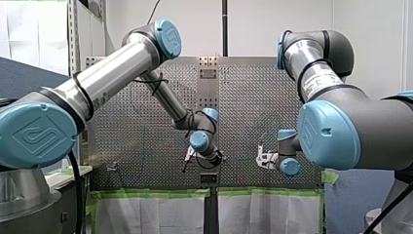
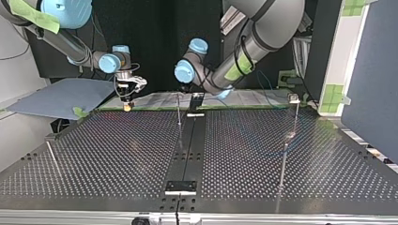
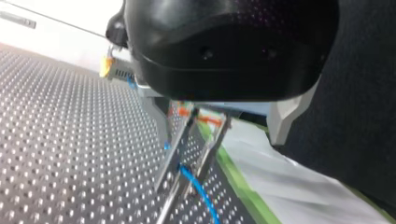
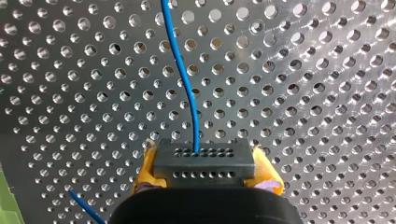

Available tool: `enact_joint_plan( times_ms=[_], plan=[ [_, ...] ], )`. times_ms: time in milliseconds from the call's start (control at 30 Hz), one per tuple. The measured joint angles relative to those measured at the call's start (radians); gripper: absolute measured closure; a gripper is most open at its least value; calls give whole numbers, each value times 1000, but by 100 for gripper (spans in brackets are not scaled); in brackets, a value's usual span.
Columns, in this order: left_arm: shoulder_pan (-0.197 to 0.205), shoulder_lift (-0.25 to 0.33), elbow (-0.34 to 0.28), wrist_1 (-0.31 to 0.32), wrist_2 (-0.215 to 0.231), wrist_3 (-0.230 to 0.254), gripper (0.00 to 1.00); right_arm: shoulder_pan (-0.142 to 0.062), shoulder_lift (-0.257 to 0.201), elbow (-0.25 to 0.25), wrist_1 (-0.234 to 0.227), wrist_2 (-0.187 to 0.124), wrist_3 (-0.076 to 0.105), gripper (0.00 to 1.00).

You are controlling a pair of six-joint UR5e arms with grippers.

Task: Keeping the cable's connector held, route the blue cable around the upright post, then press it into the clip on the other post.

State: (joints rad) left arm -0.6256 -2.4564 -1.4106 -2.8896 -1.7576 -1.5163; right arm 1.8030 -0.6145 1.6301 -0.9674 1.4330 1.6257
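Observation:
In the right wrist view, a dark connector block [image 4: 204, 161] sits between the yellow pads [image 4: 147, 170] of my right gripper [image 4: 204, 169], which is shut on it. The thin blue cable [image 4: 184, 79] runs out of the block across the perforated plate. In the left wrist view my left gripper [image 3: 180, 184] hangs over the table with its metal fingers [image 3: 162, 140] apart, and the blue cable [image 3: 198, 191] passes between them near the tips. The top view shows a thin upright post [image 2: 179, 110] under my left gripper [image 2: 181, 93]. A second post [image 2: 286, 140] at the right carries a clip [image 2: 294, 99].
A black strip [image 2: 190, 150] runs down the middle of the perforated table [image 2: 117, 150]. A thin rod [image 2: 52, 157] stands at the top view's left. Green tape [image 3: 243, 186] and white sheeting border the table edge beside my left gripper.

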Motion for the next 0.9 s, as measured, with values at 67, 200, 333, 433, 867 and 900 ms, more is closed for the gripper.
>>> enact_joint_plan(
  times_ms=[67,200,333,433,867,900],
  plan=[
    [-10,0,0,5,-4,-4,0,0,0,0,0,0,0,100],
    [-23,0,-1,11,-18,-13,0,0,0,0,1,0,1,100],
    [-31,0,-1,15,-25,-18,0,0,0,0,1,0,2,100],
    [-35,0,-1,18,-29,-22,0,-1,0,0,1,0,4,100],
    [-41,0,-2,25,-37,-41,0,-6,0,0,2,0,7,100],
    [-42,0,-2,25,-38,-42,0,-6,0,0,2,0,7,100]
  ],
)
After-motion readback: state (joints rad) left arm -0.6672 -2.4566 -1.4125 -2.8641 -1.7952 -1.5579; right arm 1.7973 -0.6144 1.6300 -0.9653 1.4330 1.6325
